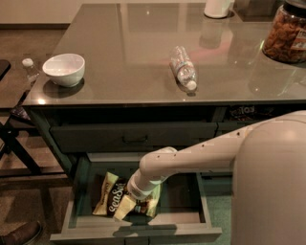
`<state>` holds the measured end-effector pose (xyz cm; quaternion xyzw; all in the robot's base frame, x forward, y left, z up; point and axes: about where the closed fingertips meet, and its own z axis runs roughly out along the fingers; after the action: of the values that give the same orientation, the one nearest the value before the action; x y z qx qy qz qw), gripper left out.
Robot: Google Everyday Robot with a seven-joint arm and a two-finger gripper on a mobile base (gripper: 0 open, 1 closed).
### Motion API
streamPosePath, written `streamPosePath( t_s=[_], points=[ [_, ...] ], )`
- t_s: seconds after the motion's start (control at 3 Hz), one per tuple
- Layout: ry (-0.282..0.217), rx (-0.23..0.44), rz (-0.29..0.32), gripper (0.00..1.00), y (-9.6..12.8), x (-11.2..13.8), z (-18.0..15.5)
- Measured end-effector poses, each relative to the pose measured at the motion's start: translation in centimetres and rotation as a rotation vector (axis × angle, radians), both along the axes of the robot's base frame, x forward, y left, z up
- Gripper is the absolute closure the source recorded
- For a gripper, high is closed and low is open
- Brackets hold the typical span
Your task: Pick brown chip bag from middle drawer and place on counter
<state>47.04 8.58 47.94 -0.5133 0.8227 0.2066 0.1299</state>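
The brown chip bag (pixel 114 201) lies in the open middle drawer (pixel 136 234), left of centre, with pale yellow-green corners and white script showing. My white arm reaches down from the right into the drawer. My gripper (pixel 137 205) is at the bag's middle, mostly hidden under the wrist and in contact with or just over the bag. The glossy grey-brown counter (pixel 134 52) spreads above the drawers.
On the counter lie a clear plastic bottle (pixel 183 68), a white bowl (pixel 64 69) at the left, a jar of snacks (pixel 287 33) at the far right and a white container (pixel 218 7) at the back. A closed drawer (pixel 134 138) sits above the open one. A shoe (pixel 19 234) is at the bottom left.
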Motion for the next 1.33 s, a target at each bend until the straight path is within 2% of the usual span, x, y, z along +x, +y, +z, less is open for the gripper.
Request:
streamPosePath(
  t_s=[0.67, 1.33],
  points=[
    [0.003, -0.022, 0.012, 0.0, -0.3, 0.7, -4.5],
    [0.021, -0.044, -0.001, 0.0, -1.0, 1.6, -7.6]
  ],
)
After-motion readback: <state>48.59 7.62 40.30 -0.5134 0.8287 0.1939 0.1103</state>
